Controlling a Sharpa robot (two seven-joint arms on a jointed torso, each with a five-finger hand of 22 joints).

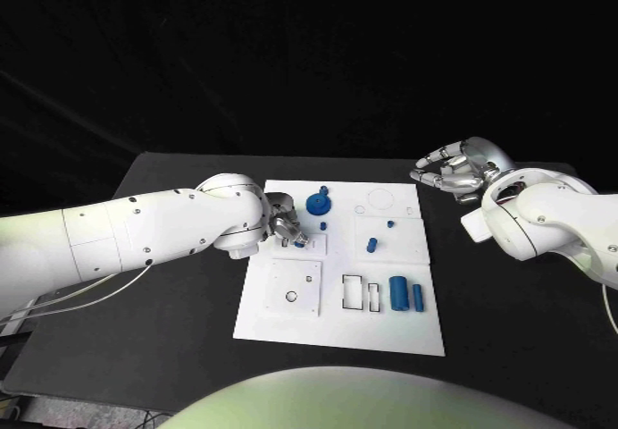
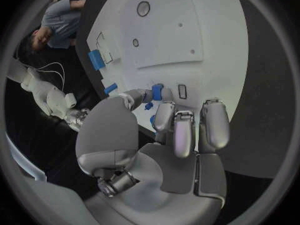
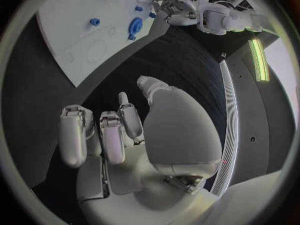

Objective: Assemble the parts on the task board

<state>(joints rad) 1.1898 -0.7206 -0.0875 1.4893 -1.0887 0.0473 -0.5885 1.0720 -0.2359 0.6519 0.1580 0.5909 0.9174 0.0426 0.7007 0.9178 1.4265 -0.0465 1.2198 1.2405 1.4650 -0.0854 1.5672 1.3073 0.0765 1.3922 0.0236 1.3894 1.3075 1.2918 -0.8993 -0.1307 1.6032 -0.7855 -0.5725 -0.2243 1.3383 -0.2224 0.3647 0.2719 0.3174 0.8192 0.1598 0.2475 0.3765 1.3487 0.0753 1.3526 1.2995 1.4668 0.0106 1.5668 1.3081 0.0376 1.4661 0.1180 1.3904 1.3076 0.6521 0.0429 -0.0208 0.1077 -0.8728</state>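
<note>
Blue part (image 1: 299,239) pinched in the left hand (image 1: 285,225) over the board (image 1: 338,329), ready for seating; right hand (image 1: 451,172) idles, loosely curled, holding nothing.

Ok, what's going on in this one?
The robot's left hand is over the white rectangular task board, its fingers pinching a small blue part. The right hand hangs off the board's far right corner with nothing in it. Other blue parts lie on the board, including a blue cylinder near its front.
</note>
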